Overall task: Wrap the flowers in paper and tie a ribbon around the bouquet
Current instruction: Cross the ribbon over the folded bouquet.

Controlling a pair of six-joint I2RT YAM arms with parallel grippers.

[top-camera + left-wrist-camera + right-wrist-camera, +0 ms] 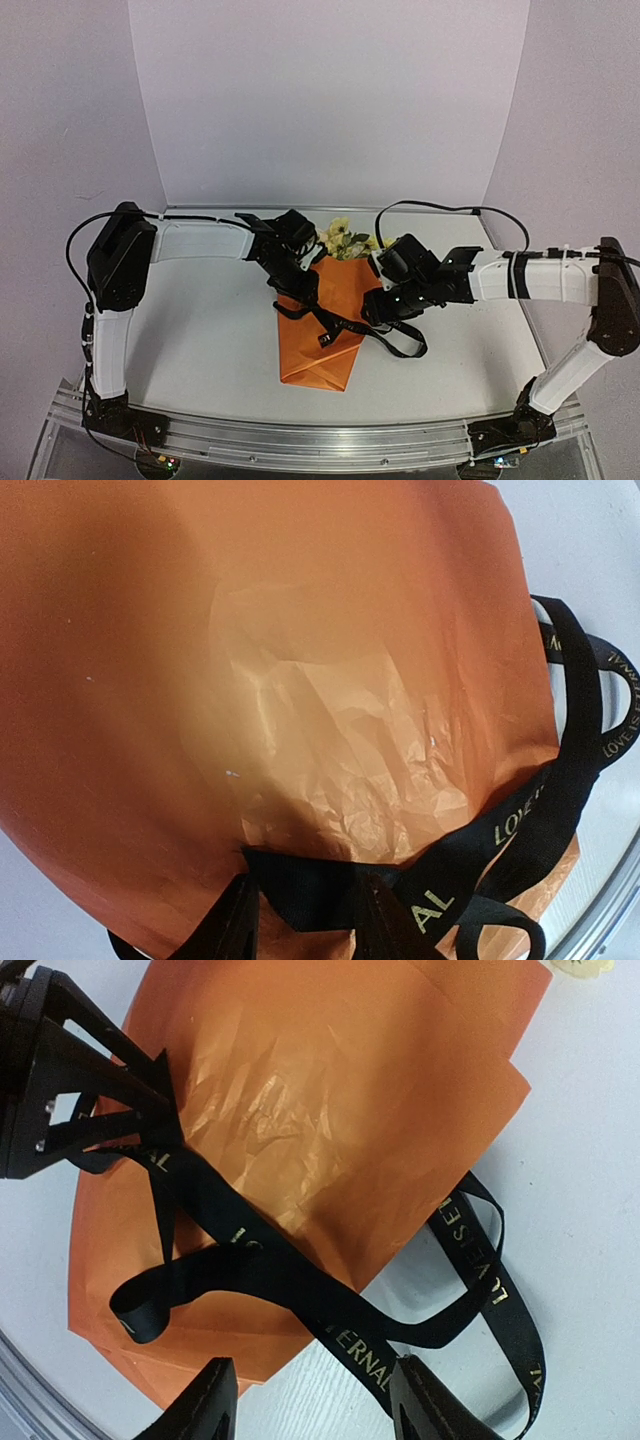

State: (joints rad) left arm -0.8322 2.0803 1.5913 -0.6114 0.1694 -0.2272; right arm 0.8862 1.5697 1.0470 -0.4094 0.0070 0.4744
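Bouquet lies mid worktop, a cone of orange paper with its narrow end toward the arms and the flowers poking out the far wide end. Ribbon drapes loose across the cone's lower half and loops off its right edge onto the worktop, not tied. Left pincer sits low over the paper, fingers partly spread with a stretch of ribbon lying flat between them. Right pincer is spread wide just above the ribbon near the cone's right edge, holding nothing.
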